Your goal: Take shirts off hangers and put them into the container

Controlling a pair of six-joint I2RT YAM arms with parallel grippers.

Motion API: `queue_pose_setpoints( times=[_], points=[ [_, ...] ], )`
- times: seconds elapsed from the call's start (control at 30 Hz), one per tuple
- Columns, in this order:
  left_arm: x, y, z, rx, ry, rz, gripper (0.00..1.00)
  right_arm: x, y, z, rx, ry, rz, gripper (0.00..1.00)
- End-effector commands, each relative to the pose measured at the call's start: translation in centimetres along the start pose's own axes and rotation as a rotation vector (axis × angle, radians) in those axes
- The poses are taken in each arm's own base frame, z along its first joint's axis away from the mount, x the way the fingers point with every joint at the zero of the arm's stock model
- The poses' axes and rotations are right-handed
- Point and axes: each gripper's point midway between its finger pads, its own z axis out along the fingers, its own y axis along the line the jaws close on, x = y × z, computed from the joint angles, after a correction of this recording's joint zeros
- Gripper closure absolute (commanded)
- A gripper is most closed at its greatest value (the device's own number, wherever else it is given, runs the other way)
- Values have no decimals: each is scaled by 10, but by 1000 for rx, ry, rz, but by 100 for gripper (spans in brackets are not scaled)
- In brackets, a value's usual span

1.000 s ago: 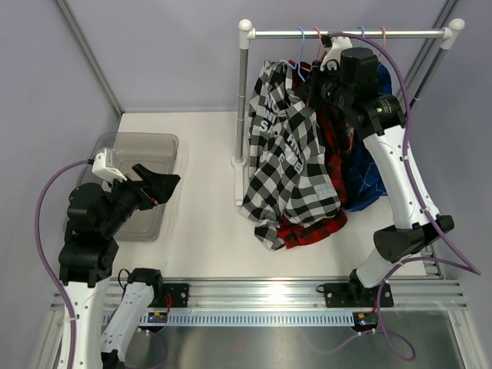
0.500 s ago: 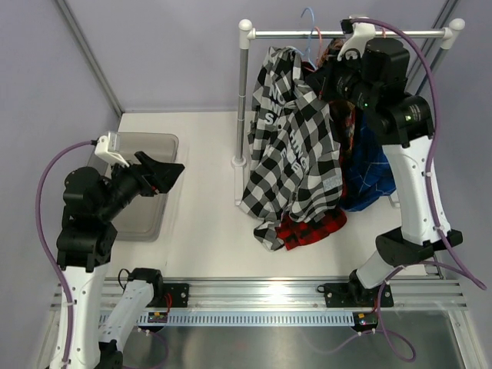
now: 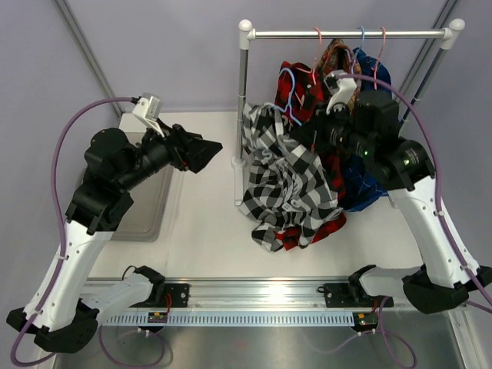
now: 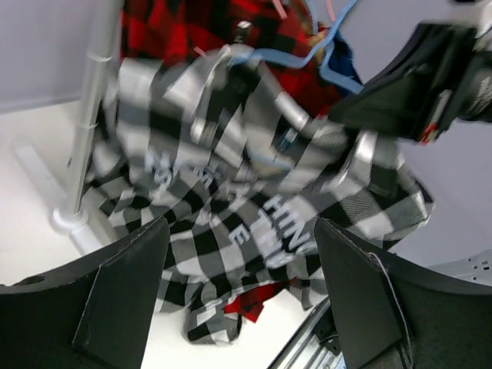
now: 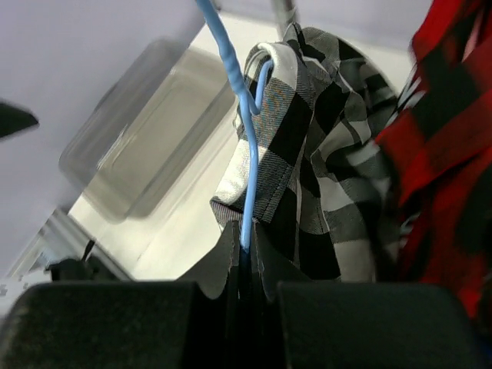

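While it hangs crumpled from a blue hanger [image 5: 247,192], the check shirt [image 3: 288,184] sags over the table [image 3: 207,231], near-left of the red shirt [image 3: 296,77]. The right gripper [image 5: 244,254] clamps that hanger, now off the rail [image 3: 346,34]. The left gripper [image 4: 238,231], spread and empty, has swung from the bin [image 5: 146,131] toward the shirt. White table, lilac walls.

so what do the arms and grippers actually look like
The left arm and right arm have white links joined by bulky black joints, with a purple cable looping along each. A small white camera block sits on each wrist. The left gripper and right gripper are black, with broad, flat, angular fingers.
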Motion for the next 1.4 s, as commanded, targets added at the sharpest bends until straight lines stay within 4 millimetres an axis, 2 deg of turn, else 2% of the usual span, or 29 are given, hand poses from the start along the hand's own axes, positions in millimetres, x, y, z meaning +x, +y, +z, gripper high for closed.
queue_pose_setpoints(
  times=[0.0,0.07,0.1,0.17,0.2,0.33,0.37,0.6,0.97,1.0,1.07,1.13,1.17,1.27,1.3,1.33,1.37],
  points=[
    [-27,-22,5,51,-126,98,20,7,33,-15,-142,-57,46,100],
    [-18,-26,10,80,-125,104,20,15,48,-22,-208,-52,55,100],
    [-8,-32,15,109,-116,106,20,25,49,-19,-222,-26,76,100],
    [1,-35,22,125,-110,125,20,31,64,-20,-281,-13,79,100],
    [7,-44,28,155,-104,133,21,35,67,-19,-293,0,89,100],
    [23,-49,48,154,-81,170,25,43,84,-16,-343,27,89,100],
    [26,-56,50,171,-76,177,27,45,88,-15,-352,33,86,100],
    [19,-68,58,164,-112,224,31,58,96,-10,-363,74,84,100],
    [14,-70,65,149,-122,230,34,75,118,-13,-397,110,69,100],
    [15,-70,67,150,-118,229,36,76,119,-13,-395,109,67,100],
    [17,-70,69,149,-108,227,52,77,124,-14,-401,113,60,100],
    [21,-70,72,149,-97,225,72,77,125,-14,-401,116,60,100],
    [23,-68,73,141,-88,223,100,73,127,-16,-405,107,56,100],
    [22,-64,72,108,-86,226,100,67,127,-22,-396,92,51,100],
    [16,-55,72,46,-110,225,100,67,124,-24,-379,97,48,100],
    [10,-54,67,28,-118,225,100,63,122,-27,-364,88,44,86],
    [6,-51,65,4,-123,230,100,63,117,-30,-339,86,31,51]
  ],
)
